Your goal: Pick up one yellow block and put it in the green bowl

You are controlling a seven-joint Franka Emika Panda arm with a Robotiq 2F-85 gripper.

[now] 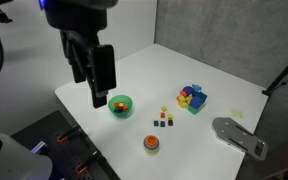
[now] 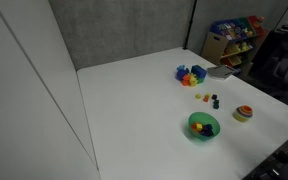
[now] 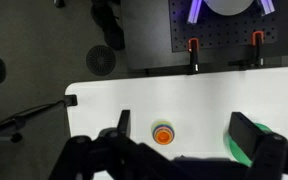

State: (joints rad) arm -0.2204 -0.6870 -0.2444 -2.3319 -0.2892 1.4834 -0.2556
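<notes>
Hovering high up, to the side of the green bowl (image 1: 128, 99), my pincer (image 1: 99, 100) stands apart, empty; a yellow block (image 1: 117, 106) seemingly lies inside.

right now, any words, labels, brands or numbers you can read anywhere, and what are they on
None: no word, number, brand or sign can be read in any view.
Green bowl, small blocks, orange round thing: no print shows on them.
Toy shelf at the back: only coloured shapes, too blurred to tell whether anything carries text.
</notes>
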